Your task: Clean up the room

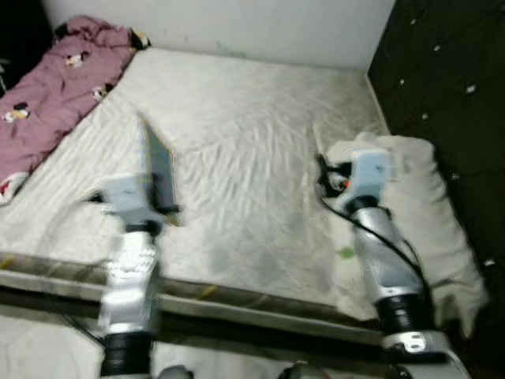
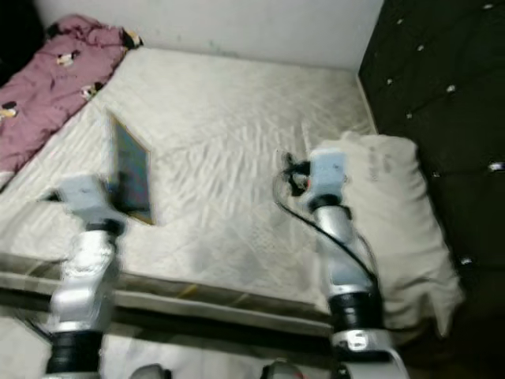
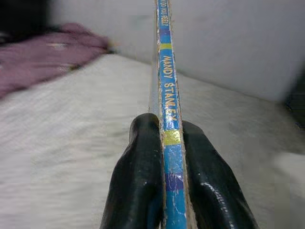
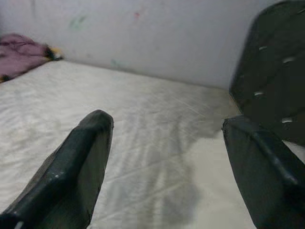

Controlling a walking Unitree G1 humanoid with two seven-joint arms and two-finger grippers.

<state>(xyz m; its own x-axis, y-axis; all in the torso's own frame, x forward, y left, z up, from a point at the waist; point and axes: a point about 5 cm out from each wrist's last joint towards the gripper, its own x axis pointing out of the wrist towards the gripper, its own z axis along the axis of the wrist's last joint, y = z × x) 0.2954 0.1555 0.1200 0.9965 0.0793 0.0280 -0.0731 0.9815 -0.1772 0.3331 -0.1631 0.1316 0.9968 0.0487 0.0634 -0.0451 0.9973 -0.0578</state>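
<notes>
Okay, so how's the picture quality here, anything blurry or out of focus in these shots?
Left eye view: the left arm and the book it holds are motion-smeared; the right pincer and pillow are sharper. Left wrist view: the book's spine lettering reads clearly between the fingers, the pink blanket behind is soft. Right wrist view: the near fingers are slightly blurred, lighting dim and even.

Left arm (image 2: 83,260) raised over near edge of bare white mattress (image 2: 237,118), thin book (image 2: 132,171) upright on edge at its tip, cover blurred. Right arm (image 2: 339,245) reaches forward beside cream pillow (image 2: 394,229), which lies along mattress's right side against dark tufted headboard (image 2: 442,95). Pink patterned blanket (image 2: 55,71) bunched at far left corner, below white wall (image 2: 237,24).
</notes>
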